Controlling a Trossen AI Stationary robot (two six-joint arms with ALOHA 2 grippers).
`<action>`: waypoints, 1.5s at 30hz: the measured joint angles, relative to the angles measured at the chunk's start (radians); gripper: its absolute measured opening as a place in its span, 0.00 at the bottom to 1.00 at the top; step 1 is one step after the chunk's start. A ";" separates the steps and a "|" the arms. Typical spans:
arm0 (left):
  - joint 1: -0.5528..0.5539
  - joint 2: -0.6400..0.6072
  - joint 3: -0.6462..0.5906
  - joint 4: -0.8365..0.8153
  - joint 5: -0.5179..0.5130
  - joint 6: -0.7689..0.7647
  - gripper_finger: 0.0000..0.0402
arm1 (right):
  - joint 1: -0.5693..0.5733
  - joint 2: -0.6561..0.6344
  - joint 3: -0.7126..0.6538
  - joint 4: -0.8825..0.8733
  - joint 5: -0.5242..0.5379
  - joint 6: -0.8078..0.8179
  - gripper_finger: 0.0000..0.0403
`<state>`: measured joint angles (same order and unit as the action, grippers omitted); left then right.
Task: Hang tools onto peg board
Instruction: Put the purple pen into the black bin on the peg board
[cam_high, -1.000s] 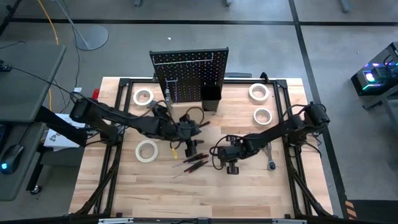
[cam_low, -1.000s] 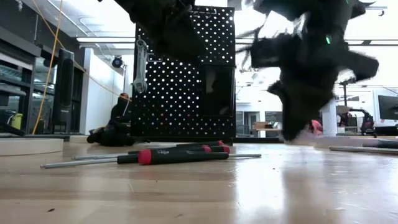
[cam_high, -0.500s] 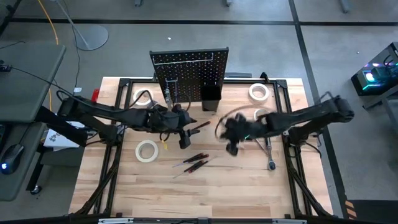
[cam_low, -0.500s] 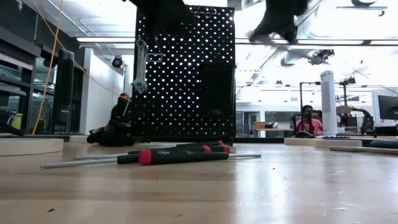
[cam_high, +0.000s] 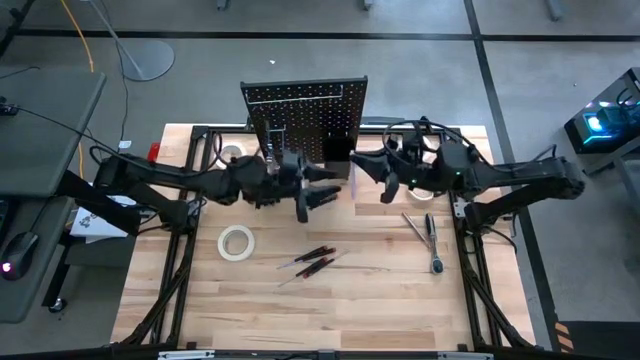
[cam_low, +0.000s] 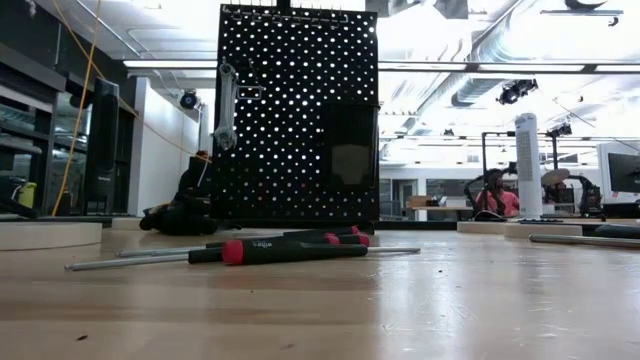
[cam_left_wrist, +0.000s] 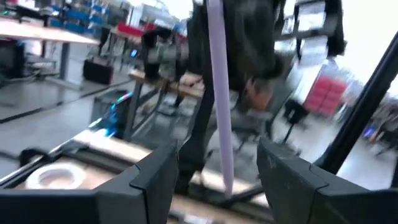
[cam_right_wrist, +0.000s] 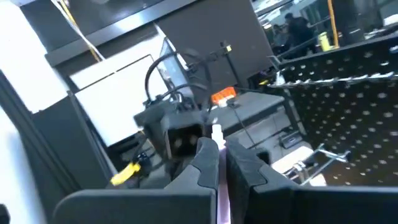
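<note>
Both arms have risen since a second ago: the right gripper (cam_high: 362, 166) has swung from the middle of the table up to the peg board (cam_high: 300, 108), and the left gripper (cam_high: 325, 192) has come up beside it. We see the right gripper's fingers pinched tight on a thin purple stick (cam_left_wrist: 219, 93), which it holds in the air just in front of the small black bin (cam_high: 338, 156) on the board's front. The left gripper faces it from close by with its fingers (cam_left_wrist: 155, 180) half open and nothing between them; the purple shaft hangs in front of that gap.

On the board's left side a silver wrench (cam_low: 225, 100) hangs upright. Three red-and-black screwdrivers (cam_high: 312, 260) lie side by side on the wooden table (cam_high: 380, 310) in front of the board. A white tape roll (cam_high: 236, 242) sits to their left, and a silver ratchet (cam_high: 432, 240) lies well off to their right. Behind the table, a person (cam_low: 495, 195) sits in the room.
</note>
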<state>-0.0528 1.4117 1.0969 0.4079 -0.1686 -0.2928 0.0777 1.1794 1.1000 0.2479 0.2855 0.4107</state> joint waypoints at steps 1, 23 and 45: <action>0.008 0.000 0.000 0.023 0.017 -0.019 0.50 | 0.000 0.009 0.000 0.013 -0.005 0.000 0.00; 0.067 0.000 0.000 0.062 0.238 -0.132 0.48 | -0.041 0.139 -0.001 0.274 -0.051 -0.011 0.00; 0.084 -0.001 0.000 0.004 0.189 -0.117 0.04 | -0.046 0.138 -0.001 0.277 -0.076 0.031 0.06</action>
<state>0.0309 1.4109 1.0969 0.4119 0.0201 -0.4099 0.0315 1.3174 1.0988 0.5252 0.2096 0.4416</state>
